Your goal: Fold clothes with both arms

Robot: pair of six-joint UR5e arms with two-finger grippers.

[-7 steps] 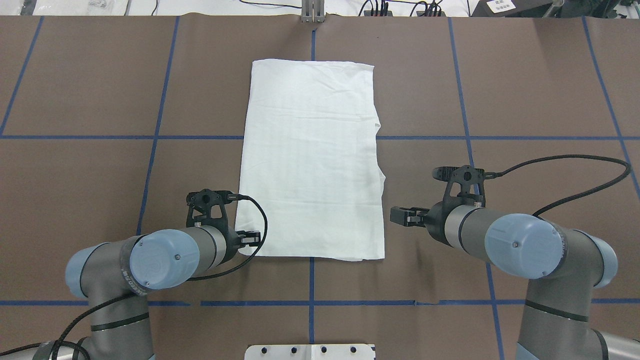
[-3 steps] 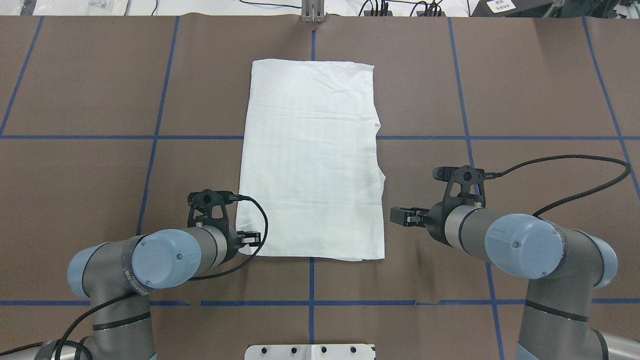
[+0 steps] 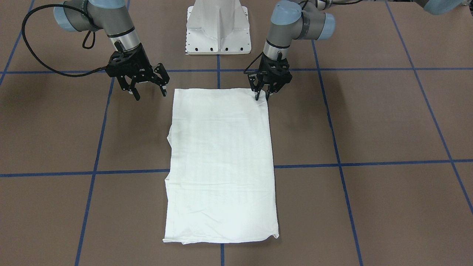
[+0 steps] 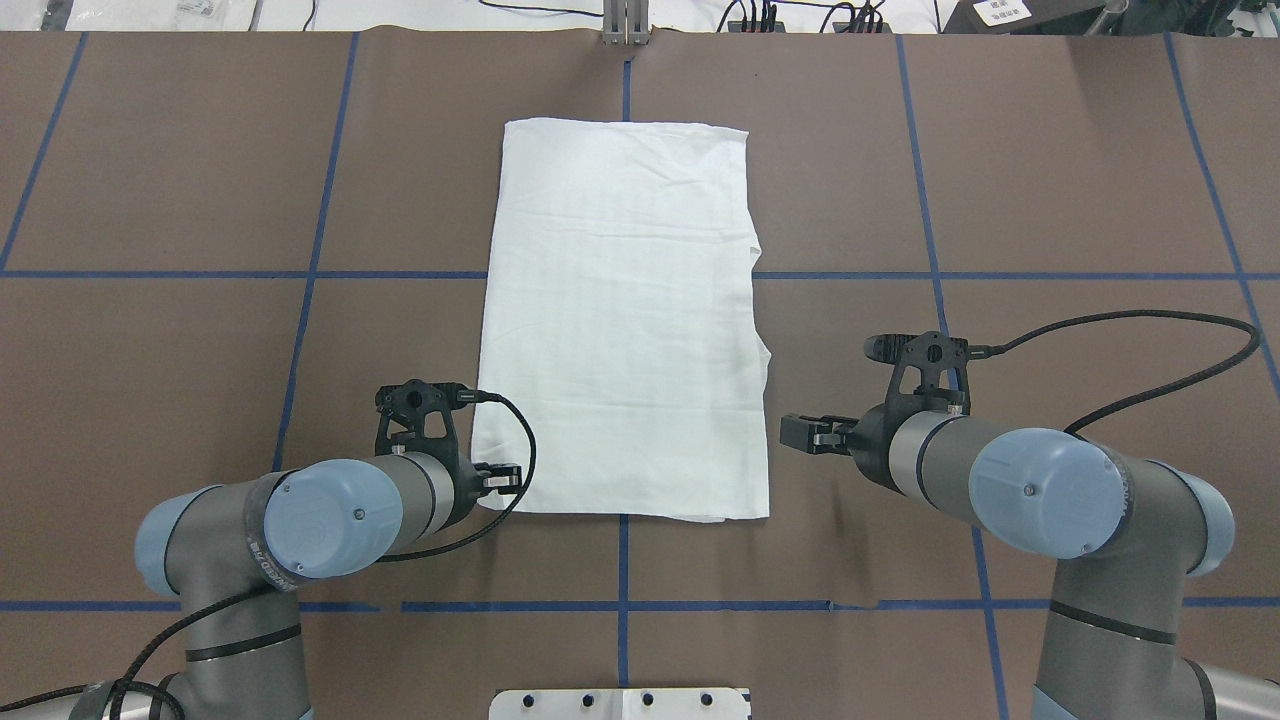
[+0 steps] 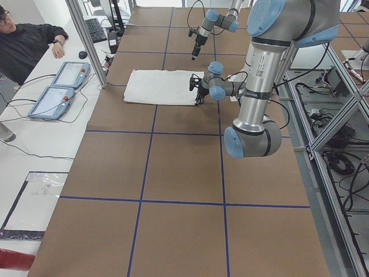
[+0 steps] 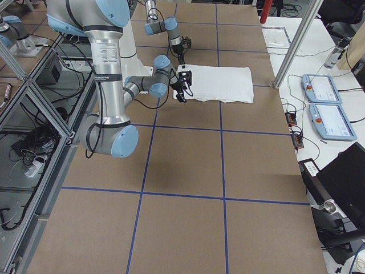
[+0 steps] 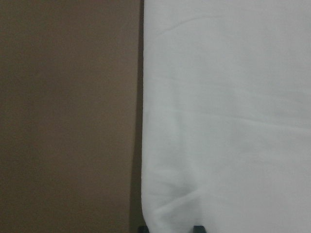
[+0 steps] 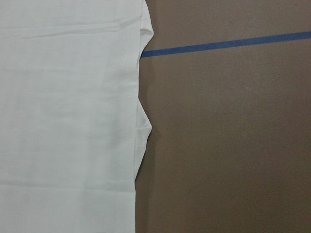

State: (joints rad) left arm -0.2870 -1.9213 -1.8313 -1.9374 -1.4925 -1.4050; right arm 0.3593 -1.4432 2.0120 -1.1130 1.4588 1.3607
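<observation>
Exterior front-facing, left pincer point(image 3: 262, 98) at T-shirt point(image 3: 221, 166) corner

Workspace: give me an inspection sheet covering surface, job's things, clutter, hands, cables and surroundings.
Surface: brown table, blue tape grid.
Job's things: white shirt folded into a long rectangle, lying flat.
Clutter: nothing seen.
Hands: left hand at shirt's near corner, opening unclear; right hand open, apart from shirt.
Cables: black cables loop from both wrists.
Surroundings: person and two tablets beside the table.

White T-shirt point(image 4: 622, 320) lies flat, folded into a rectangle.
</observation>
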